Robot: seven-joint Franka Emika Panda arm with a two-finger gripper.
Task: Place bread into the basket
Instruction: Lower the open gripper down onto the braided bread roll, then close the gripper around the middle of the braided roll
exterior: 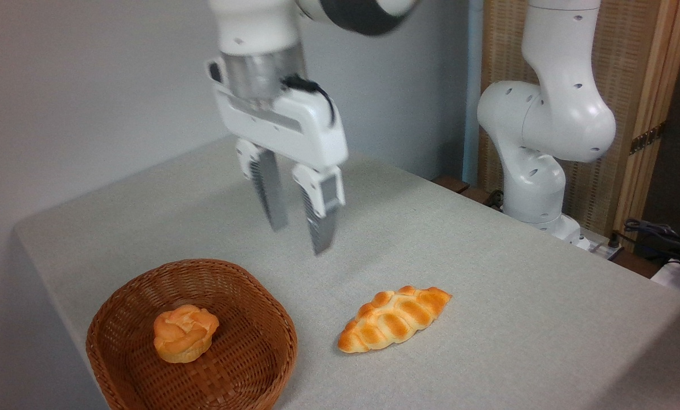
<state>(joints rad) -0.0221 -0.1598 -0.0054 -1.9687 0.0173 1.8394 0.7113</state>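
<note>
My gripper (300, 239) hung in the air above the middle of the table (488, 256), its jaws fully open and nothing held. The bread (394, 318), the long braided loaf, lay flat on the table toward the near edge, just beside the basket (118, 319) and to its right, slanted with one pointed end nearer the basket. It was not touching the wicker.

I judged the risks this way. The loaf lay at a slant, so if I came down without turning to cross its narrow width, my fingers might land on its top or its pointed ends and push it away instead of closing round it. The gap between my jaws was already at its widest, so I would not need to widen it first.

By count: one braided loaf on the table, one small round bun (184, 332) already inside the basket, one basket, one gripper.
</note>
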